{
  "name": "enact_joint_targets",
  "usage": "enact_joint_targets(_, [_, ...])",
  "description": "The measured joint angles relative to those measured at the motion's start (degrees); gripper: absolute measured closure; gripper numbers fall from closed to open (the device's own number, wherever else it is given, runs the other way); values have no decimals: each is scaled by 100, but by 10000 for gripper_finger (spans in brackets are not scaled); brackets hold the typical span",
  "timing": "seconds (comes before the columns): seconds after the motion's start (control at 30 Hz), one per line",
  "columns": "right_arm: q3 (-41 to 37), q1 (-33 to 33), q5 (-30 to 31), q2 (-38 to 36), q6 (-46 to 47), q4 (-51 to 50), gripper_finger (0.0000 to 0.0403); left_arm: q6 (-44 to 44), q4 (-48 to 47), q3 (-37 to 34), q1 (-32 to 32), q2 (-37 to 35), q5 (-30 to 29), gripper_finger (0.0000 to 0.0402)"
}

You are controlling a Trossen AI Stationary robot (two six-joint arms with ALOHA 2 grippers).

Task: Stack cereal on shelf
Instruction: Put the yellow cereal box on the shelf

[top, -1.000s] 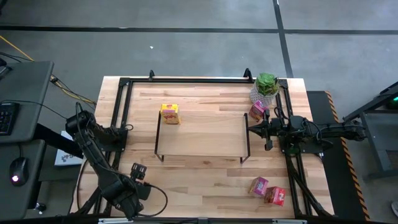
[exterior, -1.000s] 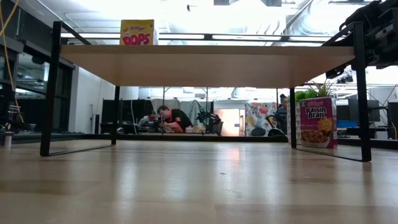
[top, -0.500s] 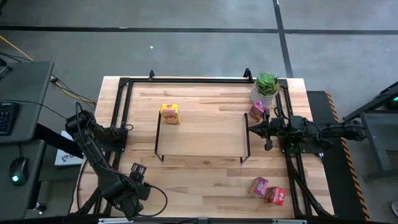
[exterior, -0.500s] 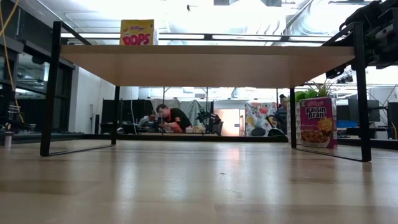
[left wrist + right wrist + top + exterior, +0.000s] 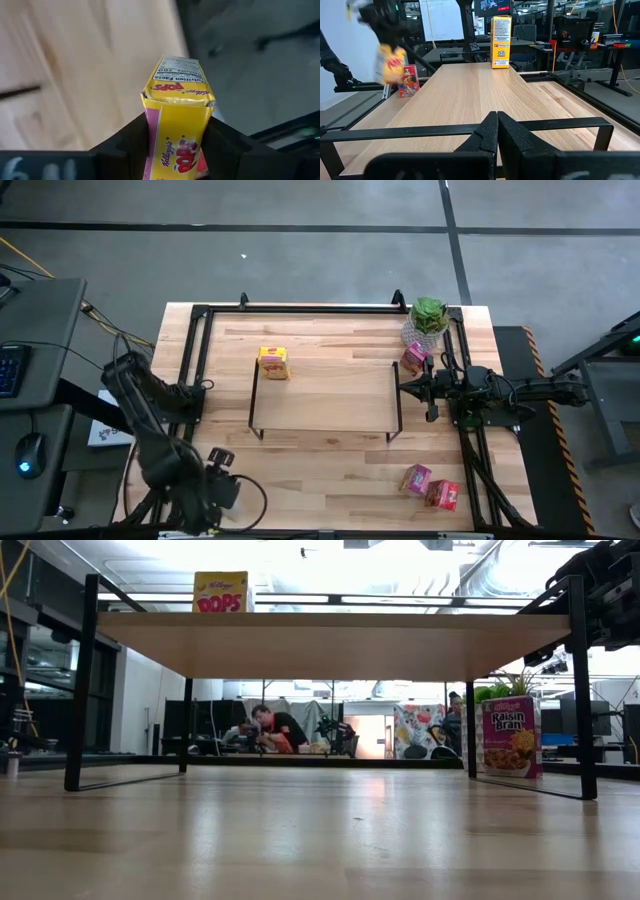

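My left gripper [image 5: 215,483] hovers at the table's near left corner, shut on a yellow cereal box [image 5: 177,107]. The same box [image 5: 390,62] shows blurred in the right wrist view, beside a red box [image 5: 409,80]. The shelf [image 5: 325,395] stands mid-table on its wire legs. A second yellow box [image 5: 273,363] stands on its far left corner. One magenta box [image 5: 413,358] stands on the table by the plant. Another magenta box [image 5: 417,478] and a red box [image 5: 442,494] lie near the table's near right edge. My right gripper [image 5: 497,125] is shut at the shelf's right end. My left gripper pinches the yellow box between its two fingers [image 5: 132,137], one on each broad face [image 5: 150,125]. The box stands along the fingers, its folded end flap [image 5: 177,80] pointing away from the wrist. In the right wrist view it seems lifted clear of the table.
A potted green plant [image 5: 428,318] stands at the table's far right corner. A black frame [image 5: 300,308] runs along the table's edges. Bare wood lies between the shelf and the near edge [image 5: 320,470]. People sit in the room behind [image 5: 275,730].
My left arm has shifted a little toward the table's near left corner in the last half second, carrying the yellow box with it. The right arm and the other boxes have kept still.
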Motion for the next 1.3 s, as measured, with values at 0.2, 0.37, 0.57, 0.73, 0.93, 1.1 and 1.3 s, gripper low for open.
enact_joint_targets(0.2, [2, 1, -1, -2, -1, 0, 402, 919, 10, 1425, 173, -28, -1065, 254])
enact_joint_targets(0.37, [2, 0, -2, 0, 0, 0, 402, 2318, -27, 2187, 570, -34, -2482, 254])
enact_joint_targets(0.57, [1, 2, -1, -1, -1, 0, 402, 2697, -758, 2313, 1831, -7, -2699, 254])
enact_joint_targets(0.73, [1, 0, -1, -1, -1, 0, 402, 2456, -1779, 2300, 2795, 167, -2401, 254])
enact_joint_targets(0.93, [0, 2, 0, 0, 0, -7, 402, 2733, -1757, 2275, 3375, 178, -2021, 255])
enact_joint_targets(1.1, [2, 0, 0, -1, -1, -9, 402, 2442, -1760, 2126, 3783, 213, -1724, 255])
enact_joint_targets(1.3, [2, 0, -2, -2, 0, -11, 402, 2233, -1761, 1953, 4090, 204, -1721, 255])
